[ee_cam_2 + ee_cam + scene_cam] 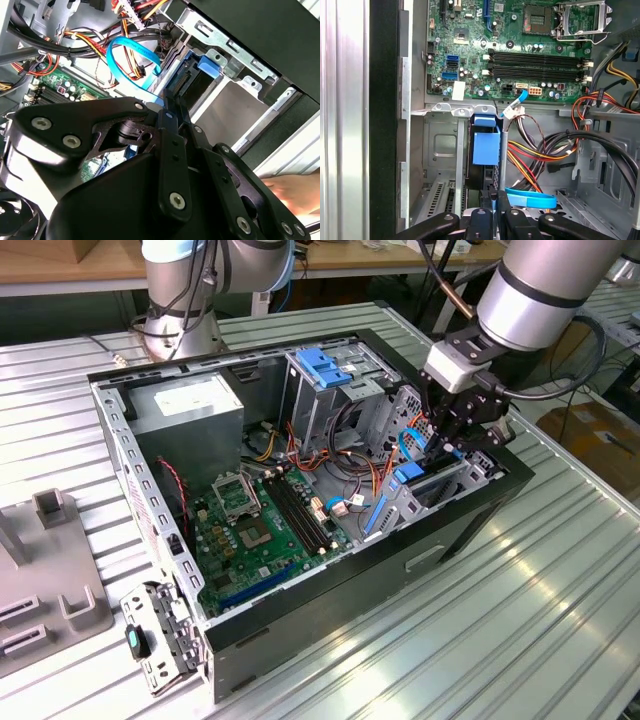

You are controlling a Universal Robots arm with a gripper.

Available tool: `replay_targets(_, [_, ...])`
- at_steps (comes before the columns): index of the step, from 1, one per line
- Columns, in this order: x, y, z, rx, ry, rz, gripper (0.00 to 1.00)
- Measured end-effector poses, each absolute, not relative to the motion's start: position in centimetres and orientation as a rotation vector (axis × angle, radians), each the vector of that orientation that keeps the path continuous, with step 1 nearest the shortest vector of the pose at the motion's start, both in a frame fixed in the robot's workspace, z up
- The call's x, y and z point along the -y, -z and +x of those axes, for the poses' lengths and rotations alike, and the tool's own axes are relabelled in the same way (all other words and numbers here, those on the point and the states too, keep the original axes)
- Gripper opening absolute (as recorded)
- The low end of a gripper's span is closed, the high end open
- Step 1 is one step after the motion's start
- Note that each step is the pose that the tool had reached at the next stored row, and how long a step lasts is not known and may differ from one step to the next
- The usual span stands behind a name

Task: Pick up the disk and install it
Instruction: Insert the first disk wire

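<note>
The disk [486,145] is showing mostly as a bright blue plastic carrier with a dark slab body beneath it. It is standing on edge in a metal bay at the end of the black computer case [330,610] that lies toward the exterior view's right, just past the edge of the green motherboard [520,60]. In the exterior view the disk [405,476] is sitting low between the bay walls, and the pincer [447,448] is reaching down onto it from above. In the first wrist view the pincer [494,197] is standing narrow, its two black fingers pinching a thin blue edge of the disk between them. The second wrist view is looking past the black linkage at the disk [202,67] beside a looping blue cable [132,52]. The case is lying open on a ribbed metal surface [480,620], with a grey fixture [50,580] toward the exterior view's left. Behind it, another robot's base [180,300] and a wooden bench [60,270] are standing, and a cardboard box [600,430] is sitting beyond the surface's far edge. The disk's grey metal faces are staying hidden inside the bay, and the arm is running out of the frame above. A pale blurred shape [292,192] is too vague to identify.
</note>
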State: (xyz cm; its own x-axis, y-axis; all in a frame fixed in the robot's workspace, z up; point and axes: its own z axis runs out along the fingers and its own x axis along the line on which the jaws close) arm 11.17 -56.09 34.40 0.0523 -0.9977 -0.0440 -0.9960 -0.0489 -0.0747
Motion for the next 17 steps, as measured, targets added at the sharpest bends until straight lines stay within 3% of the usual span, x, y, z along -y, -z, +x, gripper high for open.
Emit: replay_targets(17, [56.09, -33.89, 11.17, -2.106, 0.029, -2.215, 0.17])
